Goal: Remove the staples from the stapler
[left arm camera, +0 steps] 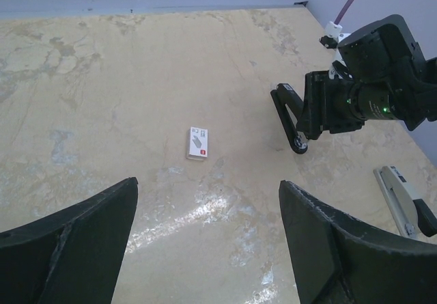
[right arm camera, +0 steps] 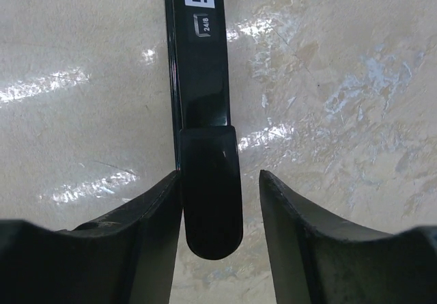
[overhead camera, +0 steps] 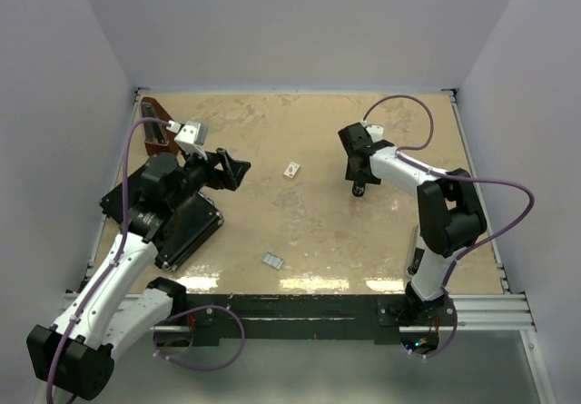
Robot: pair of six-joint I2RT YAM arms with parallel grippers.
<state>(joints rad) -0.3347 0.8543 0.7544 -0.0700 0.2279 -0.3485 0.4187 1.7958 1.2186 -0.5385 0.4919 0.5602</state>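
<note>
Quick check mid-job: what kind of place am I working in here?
Most likely a lab robot cell, not an office: plain white walls box in a marbled beige tabletop, and an aluminium rail runs along its near edge.

Stapler, far end beyond right wrist view's top edge

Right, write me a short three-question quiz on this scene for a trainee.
1. True or false: the left gripper holds the stapler.
2. Which jaws straddle the stapler's black arm? A: left gripper. B: right gripper. C: neither.
3. Short answer: what lies on the table ahead of the left gripper's open jaws?
Key: 1 false. 2 B. 3 a small white box.
</note>
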